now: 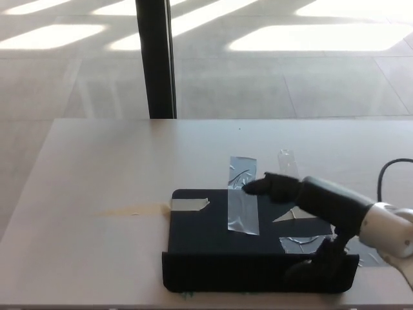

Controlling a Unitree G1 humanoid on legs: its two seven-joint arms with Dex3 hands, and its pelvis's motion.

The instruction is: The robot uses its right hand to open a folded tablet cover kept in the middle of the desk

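Black tablet cover [213, 226] lying flat on the desk [97, 168], close to the near edge and about midway along it, raised flap [245, 273] standing along its near side. Held down by tape: a grey strip [242, 197] running over its far edge, a pale piece [189, 205] at its far left corner, more grey tape [303, 243] toward its right side.

Right hand [310, 213] reaching in from the right edge, spread right over the right half of the cover. Fingers [271, 186] stretched out toward the grey strip, tips just at it; thumb [322, 261] dropped down apart from them, against the right end of the flap. Wide open, nothing gripped. Contact with the cover's surface impossible to tell under the fingers.

Small clear wrapper [286, 158] on the desk just beyond the hand. Left hand out of sight. No containers anywhere on the desk.
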